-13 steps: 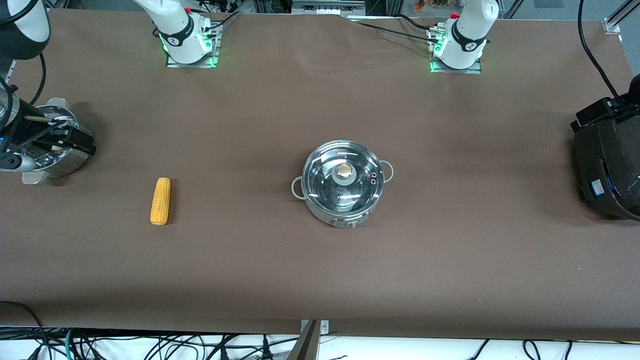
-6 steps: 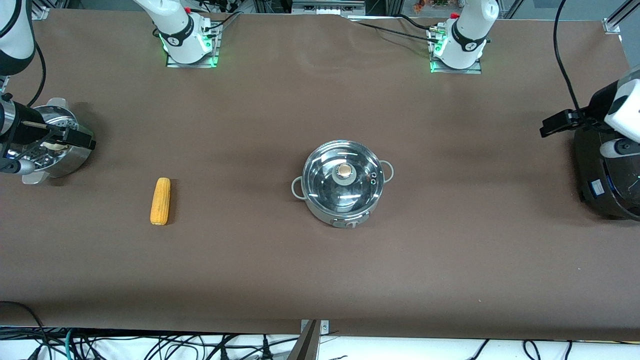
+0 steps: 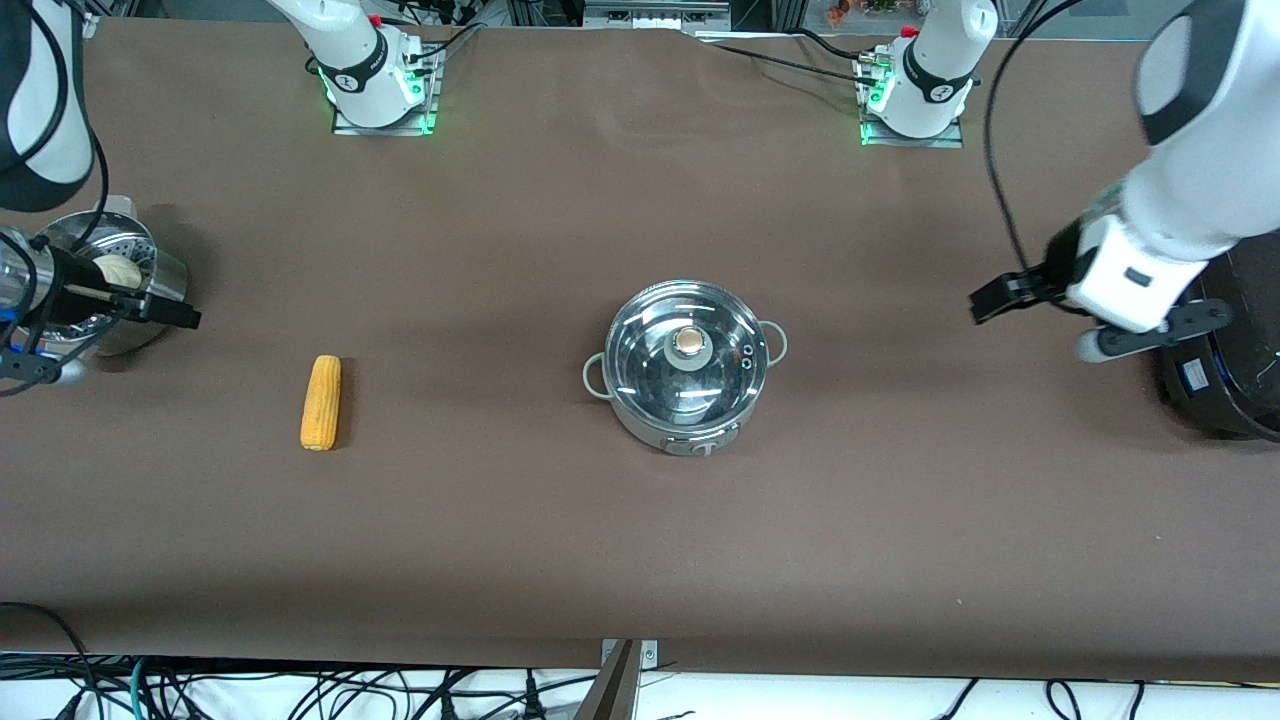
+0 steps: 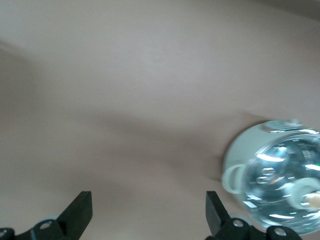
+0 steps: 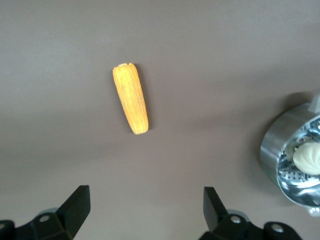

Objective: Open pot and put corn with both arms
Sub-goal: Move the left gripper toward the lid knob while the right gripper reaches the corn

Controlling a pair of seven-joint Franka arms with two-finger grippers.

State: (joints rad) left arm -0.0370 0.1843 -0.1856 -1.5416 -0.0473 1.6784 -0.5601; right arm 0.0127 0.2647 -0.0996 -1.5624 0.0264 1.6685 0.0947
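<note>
At bench centre your pot (image 3: pixel 686 372) sat lidded, corn (image 3: pixel 321 402) at its nine o'clock; left pincer (image 3: pixel 990 302) and right pincer (image 3: pixel 185 318) hung wide apart, empty, ready.

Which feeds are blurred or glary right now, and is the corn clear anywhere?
Left wrist view: washed out and smeared, with bright glare on the round shiny steel pot's glass lid. Right wrist view: sharp, the yellow-orange corn cob crisp. Front view: sharp table, reflections on the lid, soft shadows beside pot and corn.
</note>
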